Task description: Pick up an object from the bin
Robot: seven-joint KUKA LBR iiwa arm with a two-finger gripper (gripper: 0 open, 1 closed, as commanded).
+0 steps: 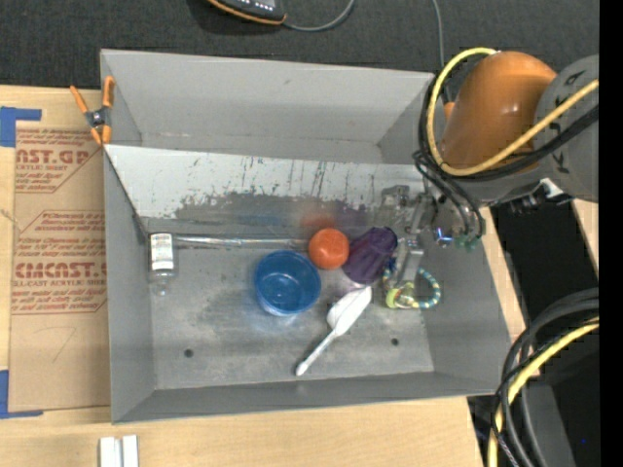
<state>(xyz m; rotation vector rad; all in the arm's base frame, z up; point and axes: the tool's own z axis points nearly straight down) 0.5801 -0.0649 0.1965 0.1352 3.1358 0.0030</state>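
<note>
Tabletop of pale wood [292,443] runs along the near edge, under a grey metal bin [243,105]. On the bin's scuffed floor lie a white spoon [336,325], then a blue bowl [286,282] and, at the right, a greenish ring [428,296]. The gripper [410,270] hangs just over the ring, beside a purple lump [370,257]; whether it is open or closed cannot be told. An orange ball [329,248] sits behind. Beyond the bin lies a dark mat [97,8].

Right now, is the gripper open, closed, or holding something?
Gripper: cannot be told. It sits low at the right side of the bin, next to the purple object and the green ring.
</note>
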